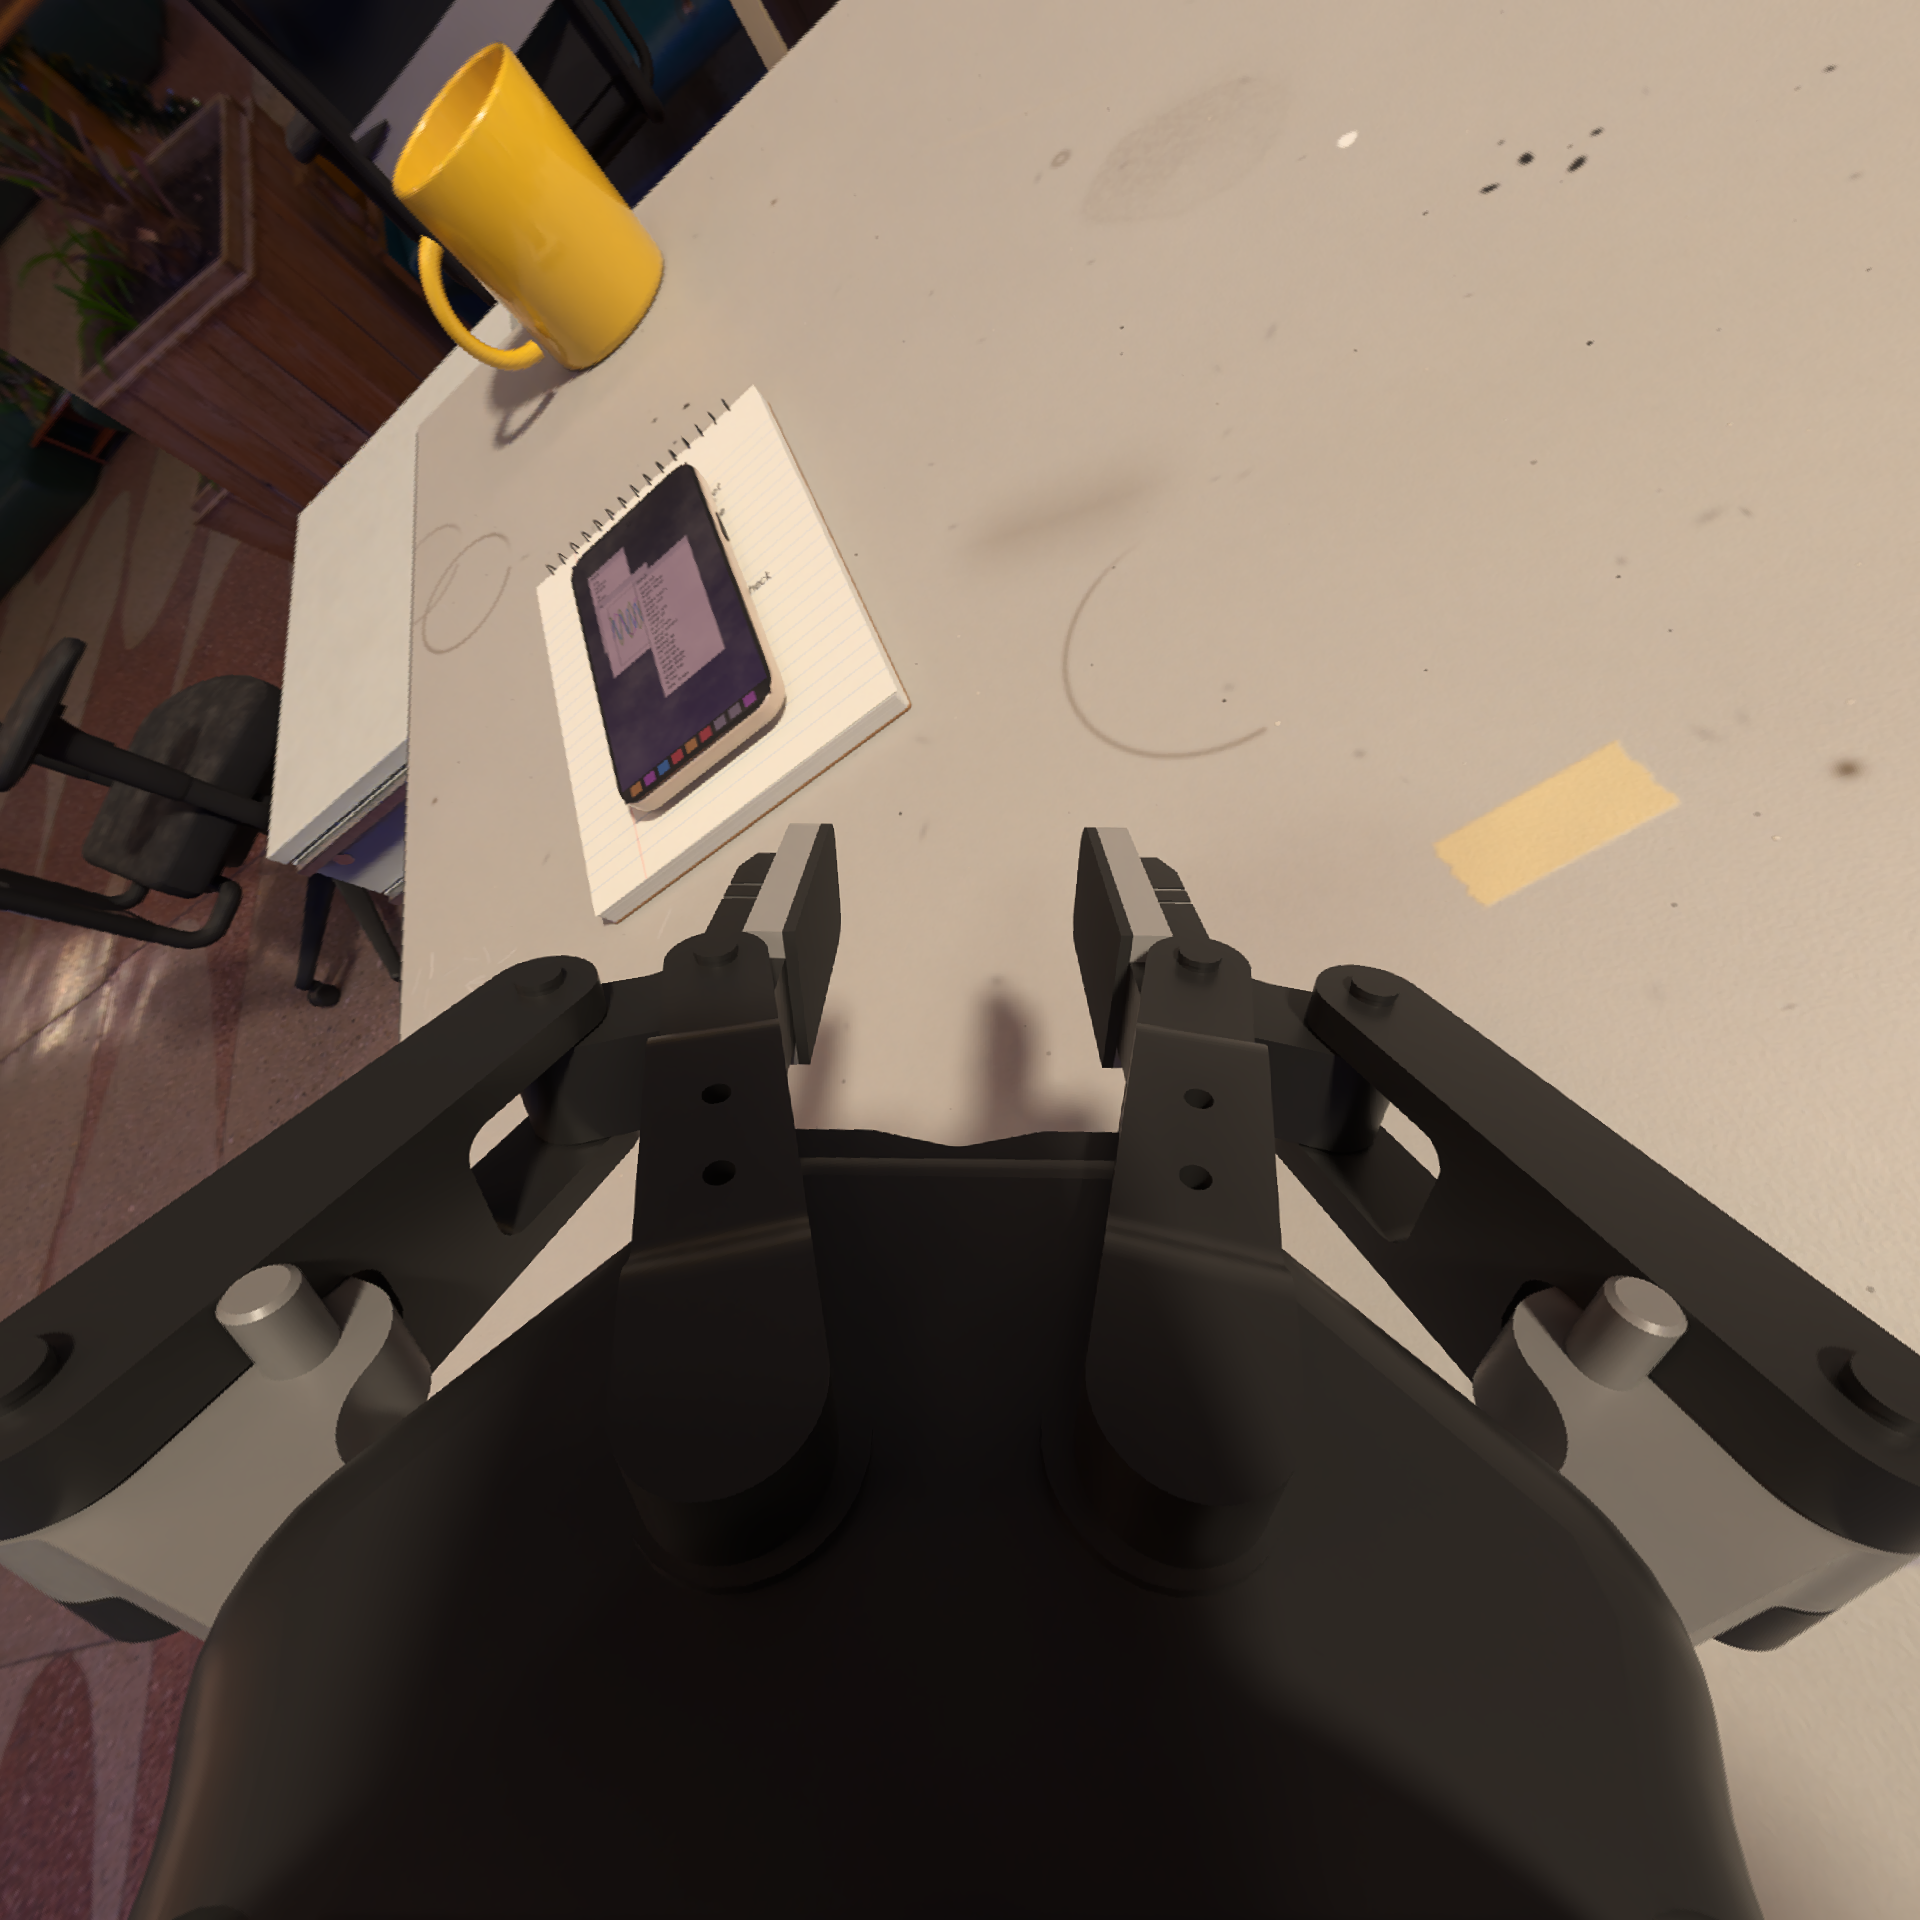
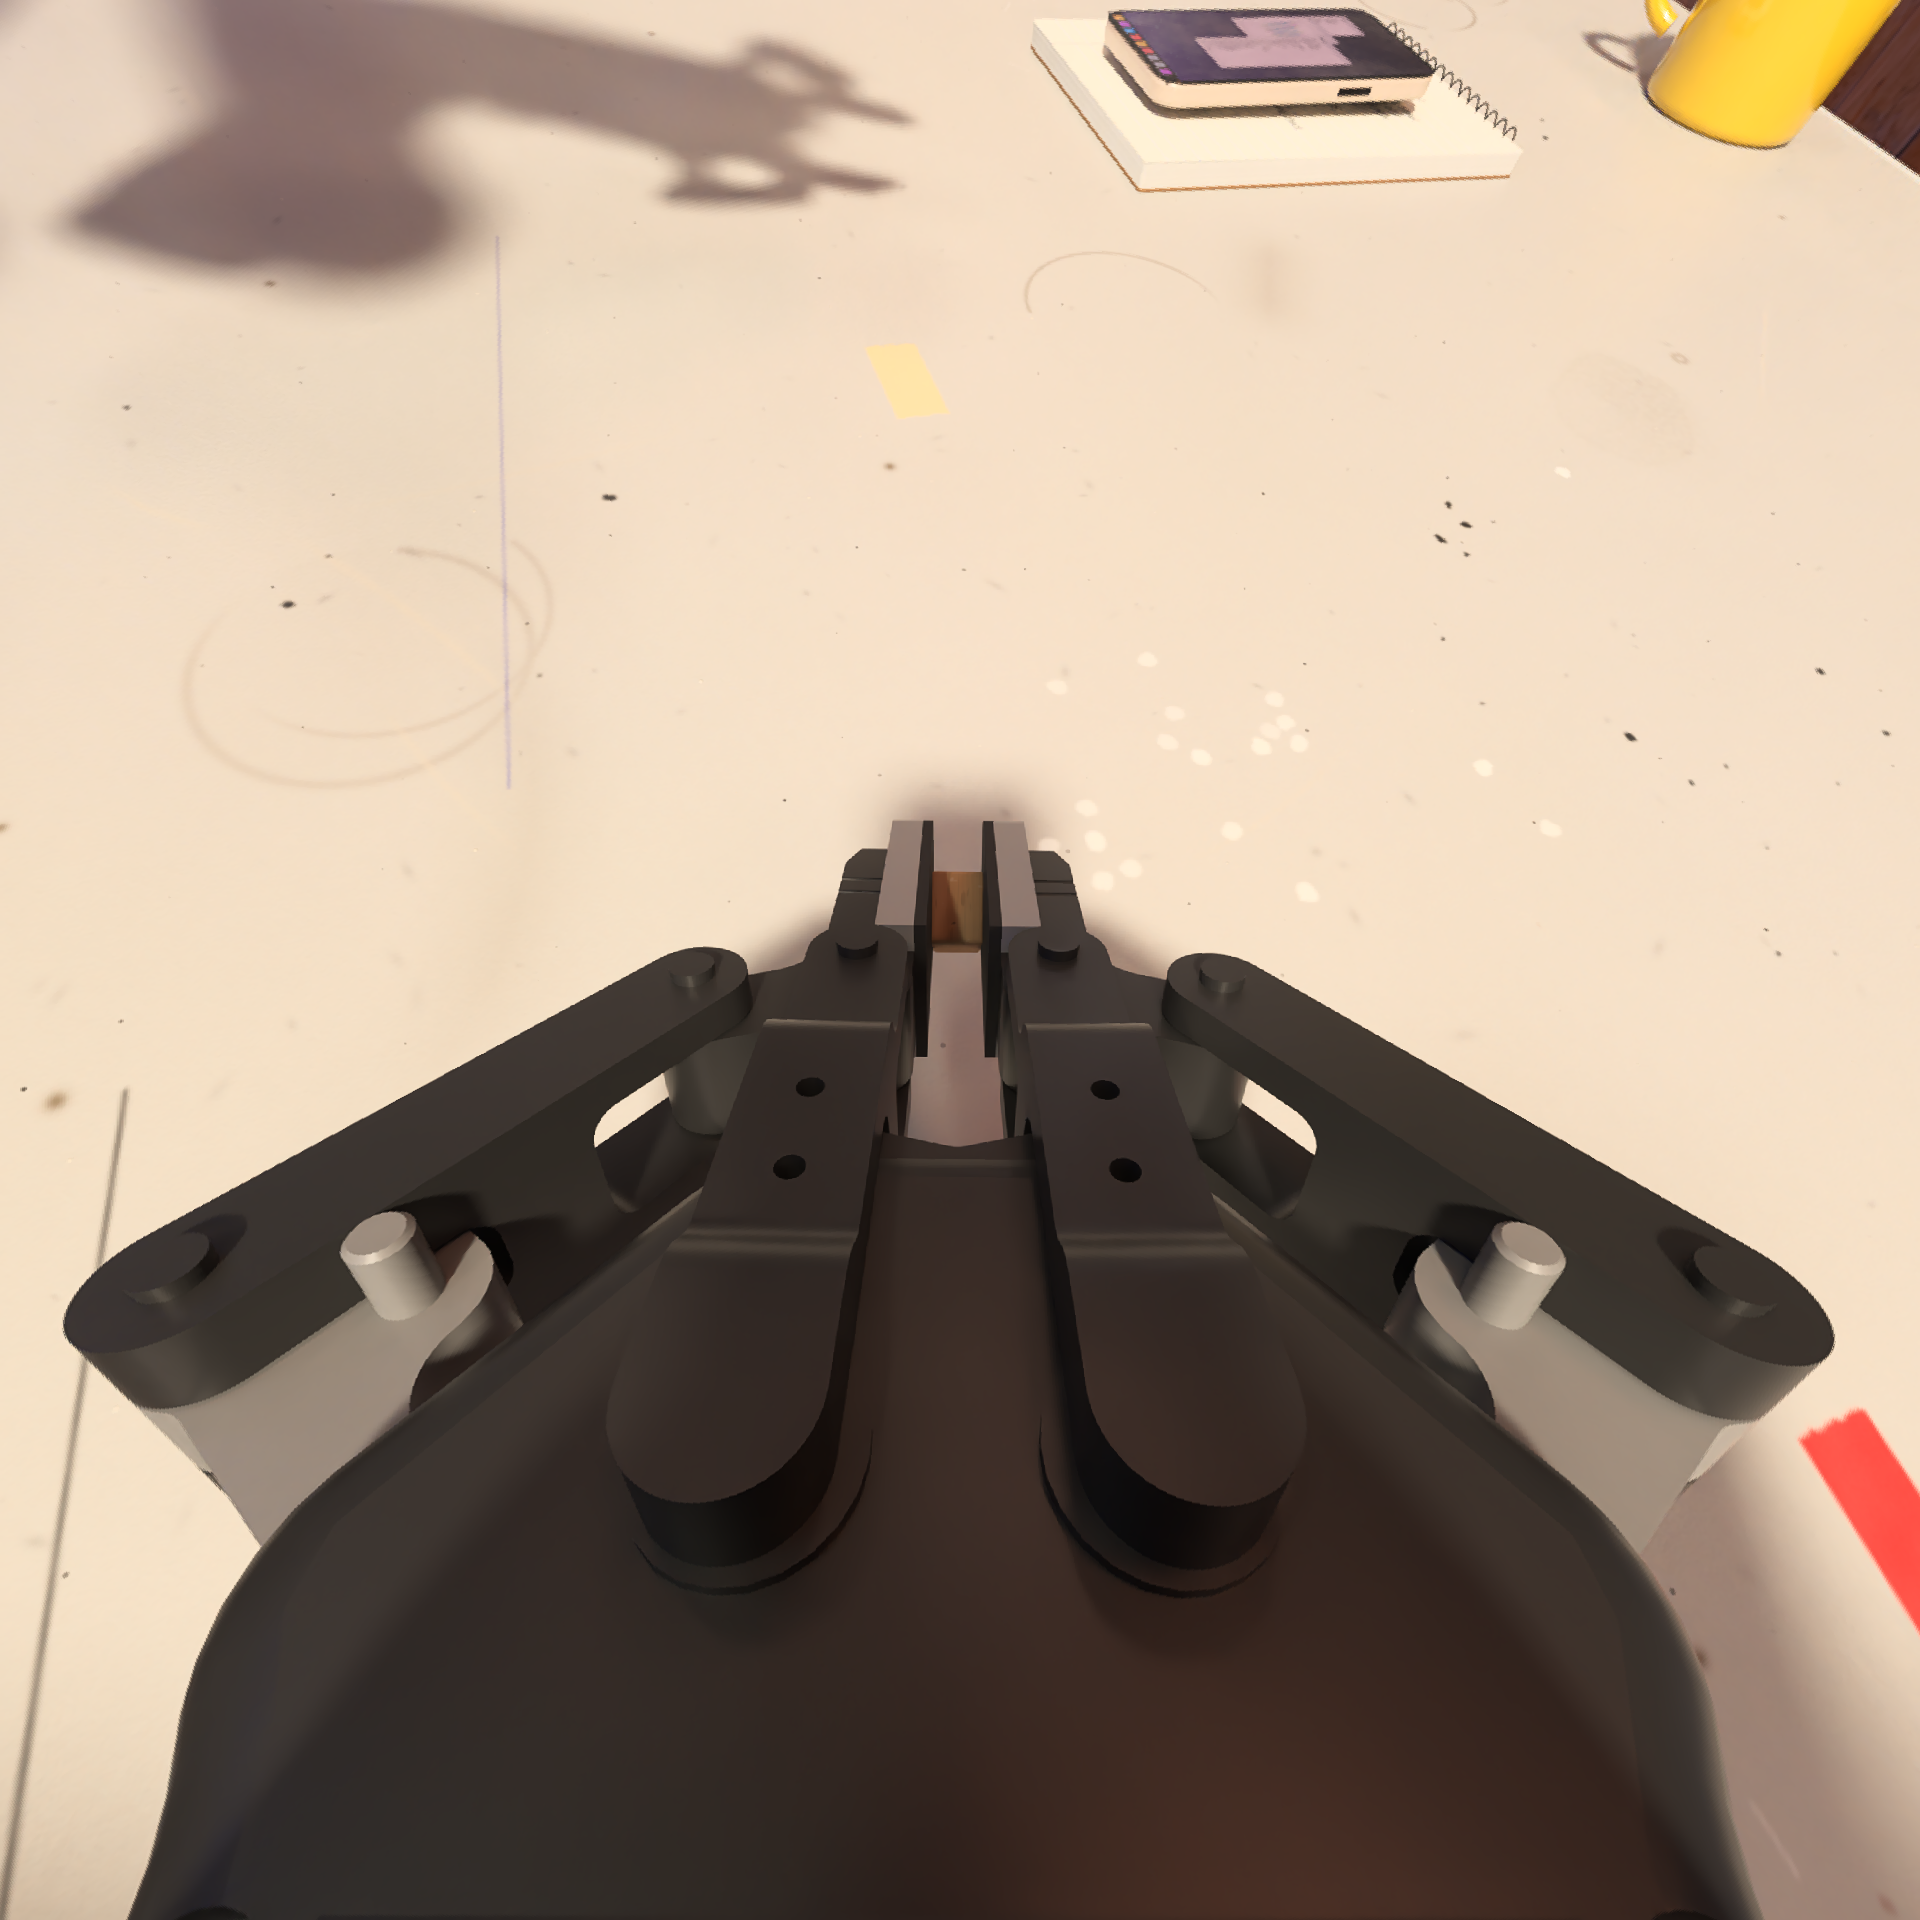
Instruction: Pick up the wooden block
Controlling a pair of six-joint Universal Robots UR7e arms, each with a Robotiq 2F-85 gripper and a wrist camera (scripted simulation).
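Note:
In the right wrist view, my right gripper [image 2: 958, 862] is shut on a small wooden block [image 2: 957, 910]. The block sits between the two finger pads, and only a narrow brown face of it shows. The fingertips are low, close to the beige table [image 2: 727, 582]; I cannot tell whether the block touches it. In the left wrist view, my left gripper [image 1: 956, 883] is open and empty above the table [image 1: 1247, 416]. The block does not show in that view.
A yellow mug [image 1: 530, 223] stands by the table's far-left edge, also in the right wrist view [image 2: 1756, 73]. A phone [image 1: 675, 639] lies on a spiral notebook [image 1: 821, 665]; both show at top right [image 2: 1268, 52], [image 2: 1320, 135]. Tape strips: yellow [image 1: 1553, 821], red [image 2: 1870, 1496].

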